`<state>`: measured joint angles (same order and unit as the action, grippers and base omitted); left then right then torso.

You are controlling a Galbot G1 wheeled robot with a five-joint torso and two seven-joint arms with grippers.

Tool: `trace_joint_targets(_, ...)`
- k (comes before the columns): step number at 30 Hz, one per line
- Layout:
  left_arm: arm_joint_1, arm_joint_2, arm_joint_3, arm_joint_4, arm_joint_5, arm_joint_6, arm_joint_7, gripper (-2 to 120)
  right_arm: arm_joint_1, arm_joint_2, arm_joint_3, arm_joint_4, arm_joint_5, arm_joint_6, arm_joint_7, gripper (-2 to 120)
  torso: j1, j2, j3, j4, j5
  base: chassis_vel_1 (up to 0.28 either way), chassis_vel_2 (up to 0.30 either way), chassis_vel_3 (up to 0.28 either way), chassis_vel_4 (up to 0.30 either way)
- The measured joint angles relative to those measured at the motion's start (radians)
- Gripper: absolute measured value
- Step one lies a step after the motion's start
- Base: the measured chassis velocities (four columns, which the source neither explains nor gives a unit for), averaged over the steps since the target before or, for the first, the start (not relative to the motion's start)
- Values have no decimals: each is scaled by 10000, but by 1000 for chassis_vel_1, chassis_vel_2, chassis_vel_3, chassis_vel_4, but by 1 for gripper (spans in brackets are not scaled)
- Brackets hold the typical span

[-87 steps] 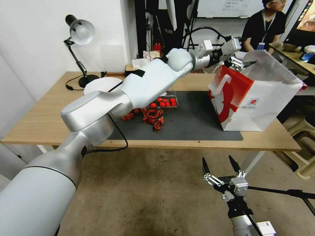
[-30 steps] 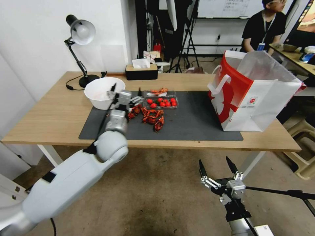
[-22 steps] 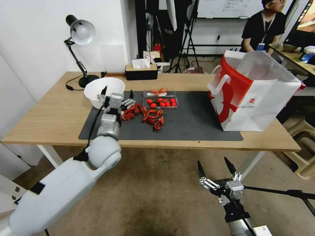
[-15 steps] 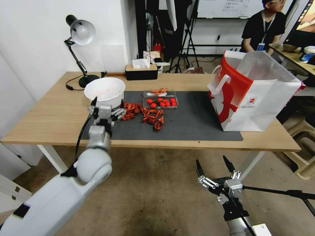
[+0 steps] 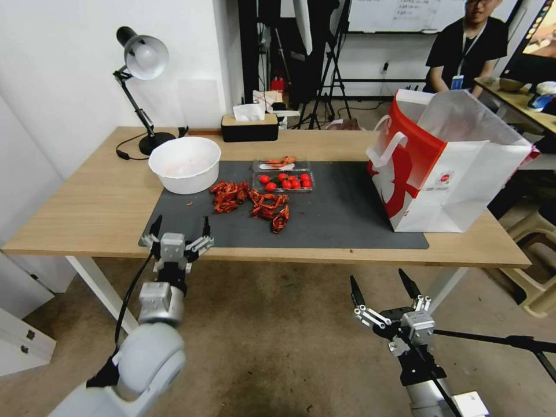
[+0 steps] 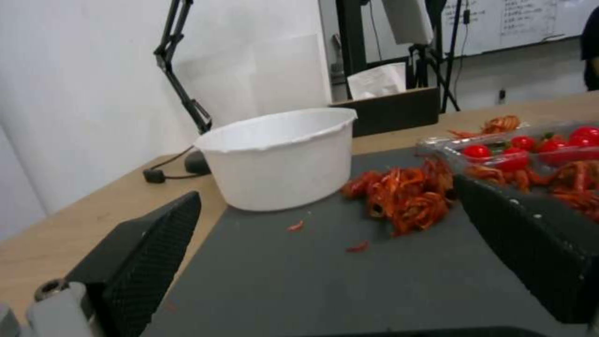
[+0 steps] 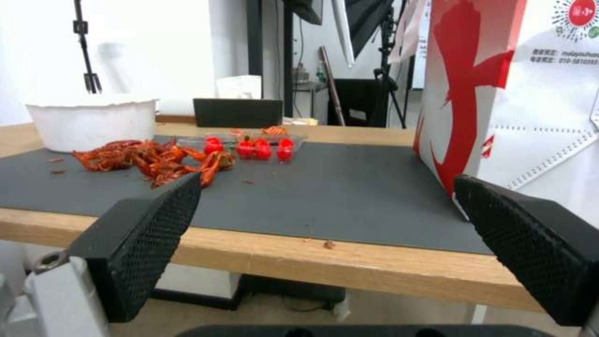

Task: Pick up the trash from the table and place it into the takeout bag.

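Note:
The trash on the dark mat [image 5: 341, 214] of the table [image 5: 81, 214] is a heap of red shell scraps [image 5: 255, 202] and a clear plastic container [image 5: 284, 176] with small red tomatoes. Both also show in the left wrist view, the scraps [image 6: 405, 196] beside the container [image 6: 530, 145]. The red-and-white takeout bag [image 5: 446, 168] stands open at the mat's right end. My left gripper [image 5: 179, 227] hovers open and empty at the table's front edge, by the mat's left corner. My right gripper [image 5: 379, 282] hangs open and empty just in front of the front edge, left of the bag [image 7: 530, 103].
A white bowl [image 5: 185, 164] sits at the mat's back left, next to the scraps. A desk lamp [image 5: 142, 58] and a black tissue box [image 5: 249, 127] stand along the far edge. A plastic stool [image 5: 533, 272] is beyond the table's right end.
My left arm has drawn back from over the bag, past the bowl and scraps, down to the table's front edge, staying open and empty. The right gripper has barely shifted.

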<state>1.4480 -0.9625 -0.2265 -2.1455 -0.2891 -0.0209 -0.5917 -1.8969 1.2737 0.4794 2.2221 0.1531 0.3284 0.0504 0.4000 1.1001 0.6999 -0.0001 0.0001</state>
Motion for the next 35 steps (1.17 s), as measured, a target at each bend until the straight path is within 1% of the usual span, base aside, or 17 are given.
trace_joint_targets(3,806,-209,-342,-176,35,-540,609,100,80,-39,19,-1,78,-77,68,100,0,0,0,2,2,0,0,0,0)
trace_joint_targets(4,806,-209,-342,-176,35,-540,609,100,80,-39,19,-1,78,-77,68,100,0,0,0,2,2,0,0,0,0)
trace_joint_targets(8,1588,-527,-594,-217,35,-1122,1094,100,278,-52,96,-27,255,-238,229,100,0,0,0,2,1,0,0,0,0)
trace_joint_targets(9,1588,-527,-594,-217,35,-1122,1094,100,278,-52,96,-27,255,-238,229,100,0,0,0,2,1,0,0,0,0)
trace_joint_targets(12,1928,-790,-687,-217,4,-1448,1369,100,335,-64,113,22,465,-380,327,100,0,-1,1,1,0,0,0,0,0)
trace_joint_targets(20,2172,-1081,-803,-198,-106,-1829,1627,100,350,-68,120,87,732,-505,366,100,-1,-1,1,1,-1,0,0,0,0)
trace_joint_targets(22,2179,-1087,-804,-197,-107,-1831,1631,100,350,-68,120,89,741,-510,367,100,0,-2,0,1,-1,0,0,0,0)
trace_joint_targets(29,2458,-1362,-966,-85,-48,-1835,1757,100,365,-127,152,136,1394,-782,358,100,0,-1,1,1,0,0,0,0,0)
trace_joint_targets(35,2487,-1492,-981,-8,-11,-1833,1765,100,416,-121,125,78,1527,-810,268,100,0,-1,0,1,-1,0,0,0,0)
